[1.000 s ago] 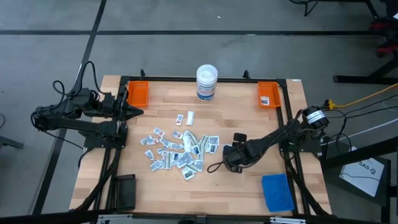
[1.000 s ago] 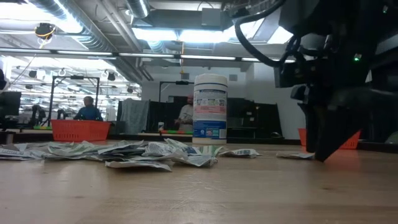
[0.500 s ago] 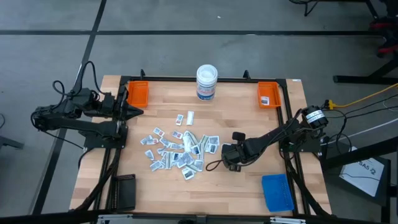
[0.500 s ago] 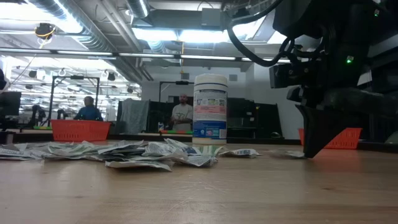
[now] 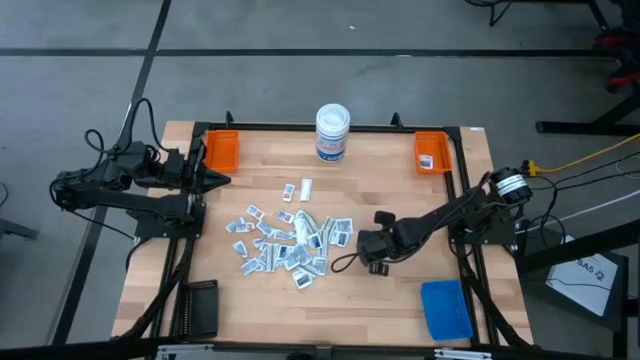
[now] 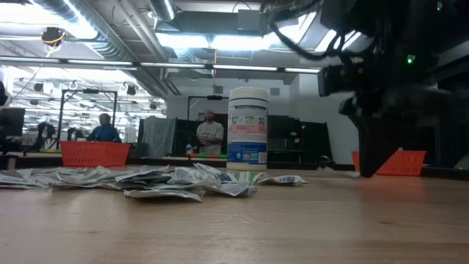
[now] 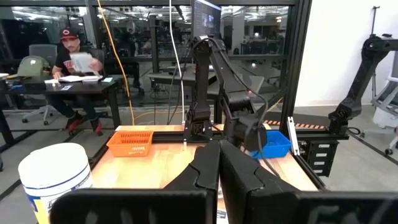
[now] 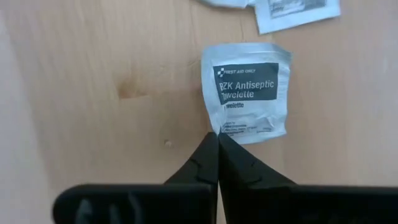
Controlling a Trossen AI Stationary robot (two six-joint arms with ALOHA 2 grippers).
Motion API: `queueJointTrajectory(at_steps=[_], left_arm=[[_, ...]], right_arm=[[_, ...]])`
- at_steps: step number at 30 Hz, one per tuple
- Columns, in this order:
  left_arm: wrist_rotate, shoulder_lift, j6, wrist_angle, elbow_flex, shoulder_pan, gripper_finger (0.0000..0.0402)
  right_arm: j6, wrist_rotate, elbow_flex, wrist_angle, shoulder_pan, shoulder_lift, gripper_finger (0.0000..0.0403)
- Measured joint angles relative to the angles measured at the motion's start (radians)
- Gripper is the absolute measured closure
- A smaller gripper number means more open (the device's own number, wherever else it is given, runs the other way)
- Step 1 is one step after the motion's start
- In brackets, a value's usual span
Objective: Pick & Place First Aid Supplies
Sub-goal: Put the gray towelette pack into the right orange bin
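The first aid supplies lie in a loose heap of small white packets at the table's middle, also seen in the low view. One white antiseptic towelette packet sits at the tips of my right gripper, which is shut and points steeply down just right of the heap. My left gripper is shut, holds nothing, and waits level at the table's left edge. My right gripper pinches the towelette packet by one corner between its two fingertips. The fingers come from above, slanting down. The rest of the packet spreads flat beyond the tips, printed side up. Whether it is clear of the wood I cannot tell.
A white round tub stands at the far edge's middle. Orange trays sit at the far left and far right. A blue basket lies near right and a black basket near left.
In the low view my right gripper's tips have come up a little off the table. The small packet that lay beside them no longer shows on the wood there. My left arm has kept still.
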Motion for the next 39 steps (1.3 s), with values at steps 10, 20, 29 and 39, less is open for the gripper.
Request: queueJointTrajectory(at_steps=[10,20,29,39], left_arm=[[0.000,0.000,0.000,0.000,0.000,0.000,0.0398],[0.000,0.000,0.000,0.000,0.000,0.000,0.0398],[0.000,0.000,0.000,0.000,0.000,0.000,0.0398],[0.000,0.000,0.000,0.000,0.000,0.000,0.0398]], right_arm=[[0.001,0.004,0.000,-0.026,-0.014,-0.154,0.0401],[-0.033,0.012,0.007,-0.038,-0.052,-0.298,0.0402],[-0.102,0.012,0.063,-0.053,-0.111,-0.375,0.0402],[-0.185,0.012,0.178,-0.180,-0.228,-0.383,0.0402]])
